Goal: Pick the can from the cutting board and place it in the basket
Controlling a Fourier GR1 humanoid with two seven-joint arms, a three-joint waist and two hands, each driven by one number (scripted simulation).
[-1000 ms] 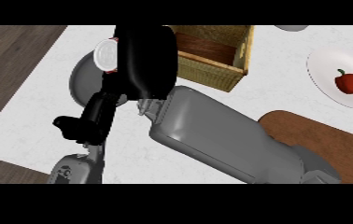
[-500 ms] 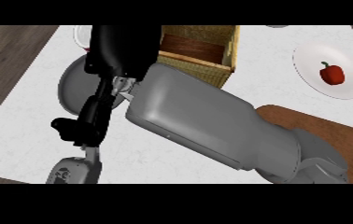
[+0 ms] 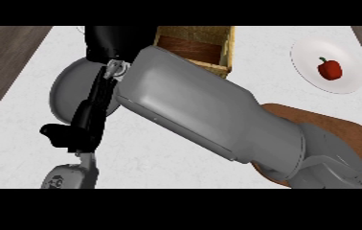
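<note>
Beside the woven, straw-coloured basket [image 3: 201,47] at the top of the white tabletop [image 3: 163,152], the right robot hand [image 3: 117,41] shows only as a black mass, so I cannot tell whether it grips anything, and the can is hidden, its look and place unreadable. To do this step well, the hand should probably be centred over the basket's opening before letting go, clearing the rim. The left robot hand [image 3: 74,133] hangs low at left, fingers unreadable.
</note>
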